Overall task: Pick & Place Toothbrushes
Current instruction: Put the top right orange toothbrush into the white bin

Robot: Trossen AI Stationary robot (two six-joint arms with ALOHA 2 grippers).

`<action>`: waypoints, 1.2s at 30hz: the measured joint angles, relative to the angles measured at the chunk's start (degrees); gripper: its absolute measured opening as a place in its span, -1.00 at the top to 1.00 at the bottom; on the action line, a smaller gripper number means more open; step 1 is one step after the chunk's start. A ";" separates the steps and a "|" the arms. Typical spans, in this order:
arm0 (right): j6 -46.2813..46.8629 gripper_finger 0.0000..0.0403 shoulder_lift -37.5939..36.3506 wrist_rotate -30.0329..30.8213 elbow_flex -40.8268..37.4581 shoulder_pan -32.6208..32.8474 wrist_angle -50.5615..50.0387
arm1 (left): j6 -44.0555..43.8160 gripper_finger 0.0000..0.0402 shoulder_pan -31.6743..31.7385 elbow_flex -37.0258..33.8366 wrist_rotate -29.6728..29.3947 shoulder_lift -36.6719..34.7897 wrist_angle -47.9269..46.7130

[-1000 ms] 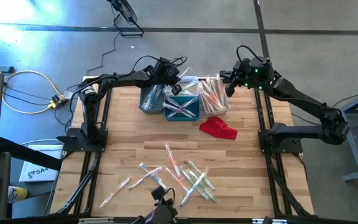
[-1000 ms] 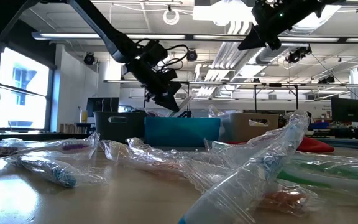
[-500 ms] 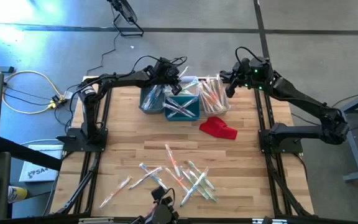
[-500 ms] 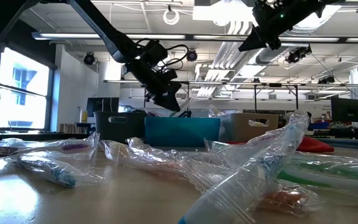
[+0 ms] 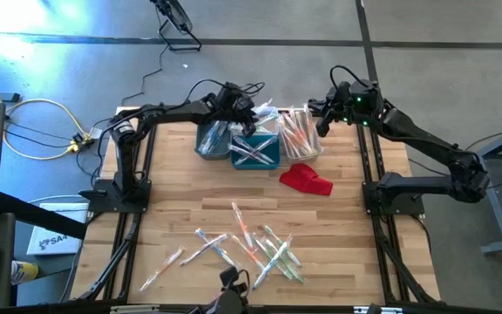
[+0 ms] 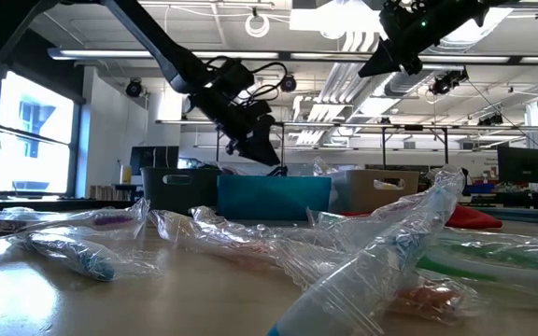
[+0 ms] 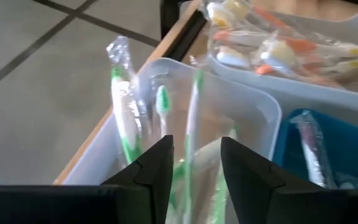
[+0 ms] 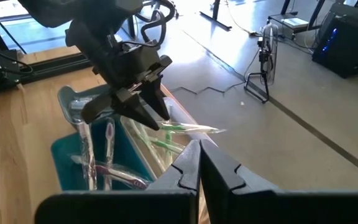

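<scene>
I see the left gripper [image 7: 191, 163] over the clear bin [image 7: 253, 102], fingers apart, a green toothbrush [image 7: 194, 112] standing between them, grip not clear. Right gripper [image 8: 199, 163] hovers nearby, fingers together, holding nothing. More toothbrushes [image 5: 251, 247] lie scattered well away.

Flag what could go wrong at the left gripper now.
1. A green toothbrush stands between the open left gripper's fingers; its wrapper could snag and be dragged from the clear bin on retreat.
2. Another green toothbrush leans inside that bin against the wall by the table edge; a nudge might tip it overboard.
The right gripper waits shut nearby.
</scene>
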 joint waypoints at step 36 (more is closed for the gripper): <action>2.80 0.99 0.02 -0.14 0.00 0.07 -4.18 | -7.15 0.63 -5.40 3.68 -0.77 0.00 -0.02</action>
